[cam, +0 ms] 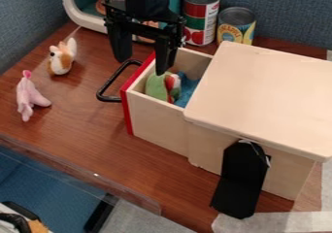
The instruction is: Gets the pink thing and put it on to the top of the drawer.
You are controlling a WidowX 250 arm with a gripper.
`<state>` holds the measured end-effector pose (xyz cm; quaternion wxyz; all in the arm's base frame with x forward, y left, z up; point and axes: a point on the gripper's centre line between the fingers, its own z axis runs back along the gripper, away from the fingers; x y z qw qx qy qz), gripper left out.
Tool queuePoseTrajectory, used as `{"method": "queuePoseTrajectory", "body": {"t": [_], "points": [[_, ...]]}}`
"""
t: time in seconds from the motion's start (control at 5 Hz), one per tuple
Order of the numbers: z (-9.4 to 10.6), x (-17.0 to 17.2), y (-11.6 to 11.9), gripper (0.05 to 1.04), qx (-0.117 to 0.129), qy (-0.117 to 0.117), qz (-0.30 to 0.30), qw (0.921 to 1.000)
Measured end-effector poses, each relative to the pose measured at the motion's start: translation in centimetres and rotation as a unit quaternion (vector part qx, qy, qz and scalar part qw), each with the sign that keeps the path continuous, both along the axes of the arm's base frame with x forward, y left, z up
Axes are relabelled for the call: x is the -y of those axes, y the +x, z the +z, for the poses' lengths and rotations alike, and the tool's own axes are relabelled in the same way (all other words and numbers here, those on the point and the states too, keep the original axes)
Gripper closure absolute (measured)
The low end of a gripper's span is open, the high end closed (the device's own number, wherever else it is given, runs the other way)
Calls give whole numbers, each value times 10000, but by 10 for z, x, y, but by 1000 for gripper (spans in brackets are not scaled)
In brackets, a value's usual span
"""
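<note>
My gripper (141, 62) hangs near the top centre, over the drawer's red front and handle, with its two fingers spread apart and nothing between them. The pink thing (29, 97), a small soft toy, lies on the brown table at the far left, well away from the gripper. The wooden drawer (156, 123) is pulled out toward the left and holds a green, red and white item and some blue cloth. Its box has a flat, pale wooden top (266, 91) at the right.
An orange and white plush toy (61, 58) stands on the table (84, 110) behind the pink one. Two cans (200, 16) are by the back wall. The black drawer handle (110, 84) juts out leftward. A black object (240, 183) leans at the box's front side.
</note>
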<state>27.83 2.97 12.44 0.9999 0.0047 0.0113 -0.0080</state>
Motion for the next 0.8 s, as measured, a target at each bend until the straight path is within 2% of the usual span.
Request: {"method": "queuePoseTrajectory", "body": {"t": [0.2,0.6,0.8], "points": [[-8,0,0,83,-144,-23,-20,9999],[-11,-89,1,83,-159,-184,694,9973],[-18,-133,-7,83,-75,215,732,9971]]}}
